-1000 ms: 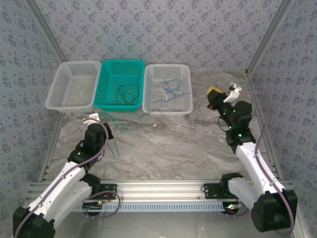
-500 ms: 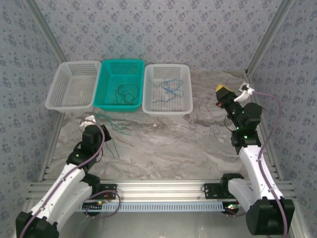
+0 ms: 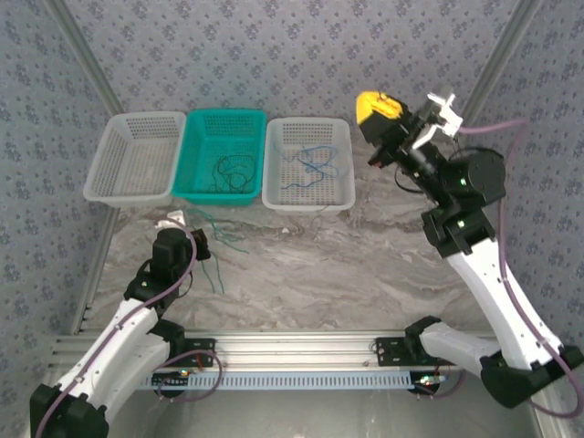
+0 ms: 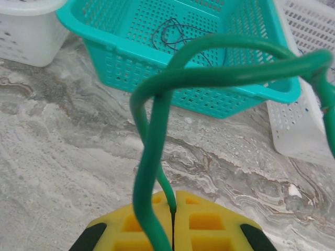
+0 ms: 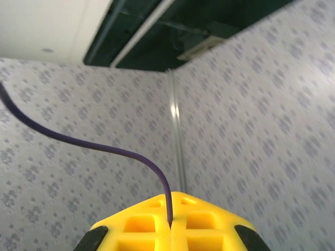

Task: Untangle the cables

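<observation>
Green cable (image 4: 149, 157), left fingers (image 4: 209, 227), near teal rim (image 4: 157, 55); dark cable (image 5: 120, 152), right fingers (image 5: 141, 225).

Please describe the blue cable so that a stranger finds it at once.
At the far side of the table, find the white basket just right of the teal basket. The blue cable lies loose inside it. The teal basket's wire is dark.

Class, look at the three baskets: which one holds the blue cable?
The right-hand white basket, beside the teal basket; the blue cable lies in it, while the teal one holds a dark cable.
</observation>
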